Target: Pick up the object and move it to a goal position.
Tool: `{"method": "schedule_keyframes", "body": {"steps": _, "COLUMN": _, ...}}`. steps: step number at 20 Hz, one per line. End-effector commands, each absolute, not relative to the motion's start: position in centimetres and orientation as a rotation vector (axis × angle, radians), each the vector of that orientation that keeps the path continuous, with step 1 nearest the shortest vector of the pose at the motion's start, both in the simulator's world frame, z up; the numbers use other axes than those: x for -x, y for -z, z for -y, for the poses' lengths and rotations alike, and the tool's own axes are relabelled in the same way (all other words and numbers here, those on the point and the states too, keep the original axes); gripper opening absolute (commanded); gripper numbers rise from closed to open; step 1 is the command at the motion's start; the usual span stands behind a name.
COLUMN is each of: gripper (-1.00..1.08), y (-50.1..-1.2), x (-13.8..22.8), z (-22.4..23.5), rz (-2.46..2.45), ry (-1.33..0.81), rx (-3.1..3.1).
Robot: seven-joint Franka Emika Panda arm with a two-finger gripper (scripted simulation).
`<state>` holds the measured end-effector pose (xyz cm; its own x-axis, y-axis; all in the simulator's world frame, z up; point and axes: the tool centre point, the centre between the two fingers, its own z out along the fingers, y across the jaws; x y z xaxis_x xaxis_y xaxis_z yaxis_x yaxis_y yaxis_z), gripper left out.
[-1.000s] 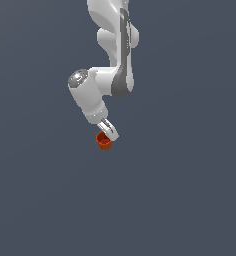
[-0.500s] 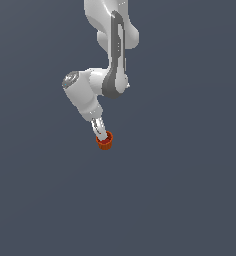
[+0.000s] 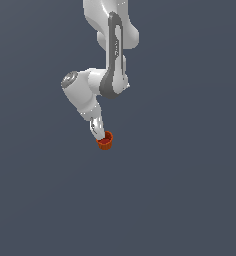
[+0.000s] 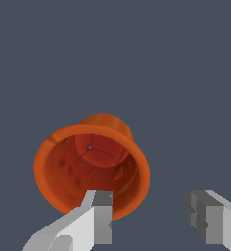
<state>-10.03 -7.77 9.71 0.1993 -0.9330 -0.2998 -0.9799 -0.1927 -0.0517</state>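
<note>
Hung below the bent white robot arm (image 3: 92, 92): a small orange-red cup-like cylinder with a flared rim (image 3: 105, 141), right at the tip of the tool (image 3: 99, 133). In the wrist view, tool (image 4: 149, 203) spread apart, clamped on nothing. One grey finger (image 4: 102, 215) overlapped the cylinder's (image 4: 90, 166) rim, open mouth facing the camera; the other finger (image 4: 205, 215) stood well clear beside it.

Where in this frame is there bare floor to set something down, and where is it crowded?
Bare grey surface lies on every side of the cup, widest toward the exterior view's right and bottom. Crowded only at the cup, where the gripper sits, one finger over its rim.
</note>
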Motion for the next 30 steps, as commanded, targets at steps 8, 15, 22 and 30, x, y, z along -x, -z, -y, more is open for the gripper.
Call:
{"method": "schedule_keyframes", "body": {"steps": 8, "gripper": 0.28, "y": -7.1, "x": 10.2, "z": 7.0, "rz": -1.838, "ry": -0.298, "rx": 2.235}}
{"method": "schedule_keyframes", "body": {"steps": 15, "gripper": -1.0, "y": -7.0, "x": 10.2, "z": 6.9, "rz": -1.838, "ry": -0.298, "rx": 2.235}}
{"method": "schedule_keyframes", "body": {"steps": 22, "gripper": -1.0, "y": -7.0, "x": 10.2, "z": 7.0, "rz": -1.84, "ry": -0.296, "rx": 2.234}}
{"method": "schedule_keyframes", "body": {"steps": 30, "gripper": -1.0, "y": -8.7, "x": 9.6, "z": 5.3, "rz": -1.84, "ry": -0.296, "rx": 2.234}}
